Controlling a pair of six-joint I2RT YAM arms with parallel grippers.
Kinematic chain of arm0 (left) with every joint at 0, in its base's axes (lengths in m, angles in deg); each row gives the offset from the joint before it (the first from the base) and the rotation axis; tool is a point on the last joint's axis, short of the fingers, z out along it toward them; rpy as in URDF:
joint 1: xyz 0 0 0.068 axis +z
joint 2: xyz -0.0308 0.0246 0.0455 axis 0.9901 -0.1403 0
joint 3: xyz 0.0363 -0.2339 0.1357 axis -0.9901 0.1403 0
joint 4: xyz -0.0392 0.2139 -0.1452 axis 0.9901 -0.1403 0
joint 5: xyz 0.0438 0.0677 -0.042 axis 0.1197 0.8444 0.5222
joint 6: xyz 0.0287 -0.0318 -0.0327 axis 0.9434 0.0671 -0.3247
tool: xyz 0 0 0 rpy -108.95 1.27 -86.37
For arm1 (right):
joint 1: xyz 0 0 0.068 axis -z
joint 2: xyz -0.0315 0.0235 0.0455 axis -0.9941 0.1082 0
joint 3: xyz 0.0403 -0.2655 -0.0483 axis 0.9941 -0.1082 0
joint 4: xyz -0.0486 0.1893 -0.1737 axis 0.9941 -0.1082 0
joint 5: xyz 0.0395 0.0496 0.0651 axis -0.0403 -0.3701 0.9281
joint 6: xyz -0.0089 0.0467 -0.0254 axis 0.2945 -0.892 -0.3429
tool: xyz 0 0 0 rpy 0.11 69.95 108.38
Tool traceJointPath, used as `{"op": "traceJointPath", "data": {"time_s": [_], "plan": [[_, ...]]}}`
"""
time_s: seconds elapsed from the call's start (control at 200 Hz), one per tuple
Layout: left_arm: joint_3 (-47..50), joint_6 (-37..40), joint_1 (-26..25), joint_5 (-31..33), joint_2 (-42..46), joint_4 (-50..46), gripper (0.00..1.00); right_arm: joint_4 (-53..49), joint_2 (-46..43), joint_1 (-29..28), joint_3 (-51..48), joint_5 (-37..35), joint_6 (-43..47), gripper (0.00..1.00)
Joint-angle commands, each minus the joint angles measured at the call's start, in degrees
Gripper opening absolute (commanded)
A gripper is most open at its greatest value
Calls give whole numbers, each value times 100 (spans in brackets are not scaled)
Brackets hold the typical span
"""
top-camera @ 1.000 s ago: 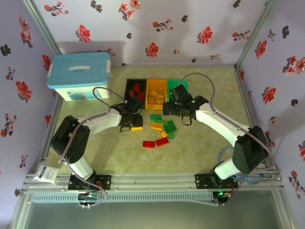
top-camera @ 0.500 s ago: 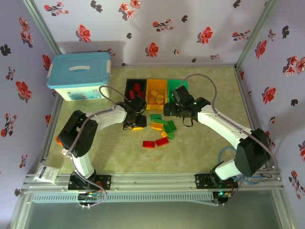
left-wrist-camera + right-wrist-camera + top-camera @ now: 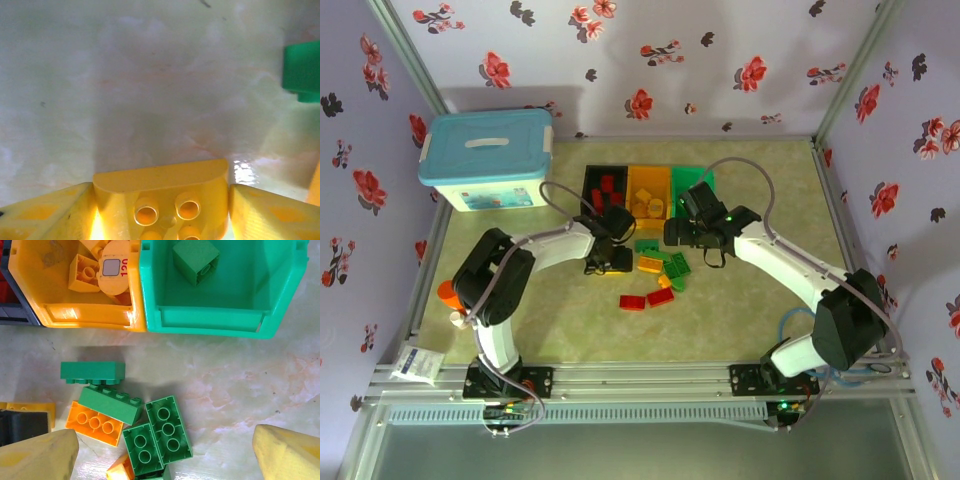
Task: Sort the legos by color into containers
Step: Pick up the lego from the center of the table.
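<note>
Yellow brick (image 3: 162, 197) is clamped between the left gripper (image 3: 605, 262) fingers (image 3: 45, 212), studs toward the camera, over bare table (image 3: 150, 85). A green brick edge (image 3: 302, 70) sits at 3 o'clock. Right gripper (image 3: 165, 437) fingers (image 3: 37, 455) are spread wide above the loose green legos (image 3: 170, 427) and an orange one (image 3: 95, 422). Green bin (image 3: 210, 325) at 12 o'clock holds a green cube (image 3: 196, 261). Yellow bin (image 3: 90, 322) at 11 o'clock touches it. Red bricks (image 3: 633, 302) lie at 6 o'clock of the pile.

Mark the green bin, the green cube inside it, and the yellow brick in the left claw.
green bin (image 3: 210, 321), right wrist view, front wall.
green cube (image 3: 195, 256), right wrist view, top face.
yellow brick (image 3: 161, 186), left wrist view, smooth face above the holes.
</note>
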Motion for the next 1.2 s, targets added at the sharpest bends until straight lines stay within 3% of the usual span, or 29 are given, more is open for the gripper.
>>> {"op": "traceJointPath", "data": {"time_s": [0.0,0.12,0.3,0.645,0.94,1.195], "plan": [[88,-291,-284,-489,78,198,66,61,-165,44,-118,-23,-100,90],[212,-322,-301,-641,256,354,65,53,-173,45,-152,-14,-103,90],[16,-131,-144,-387,186,-167,65,87,-273,52,-258,-42,-122,90],[-80,-107,-216,-218,472,-299,61,71,-418,79,-399,-104,-144,90],[-845,168,-82,-68,747,-731,58,71,-592,131,-502,-155,-170,90],[-1950,564,177,-78,227,-907,57,-7,-924,241,-636,-249,-178,90]]}}
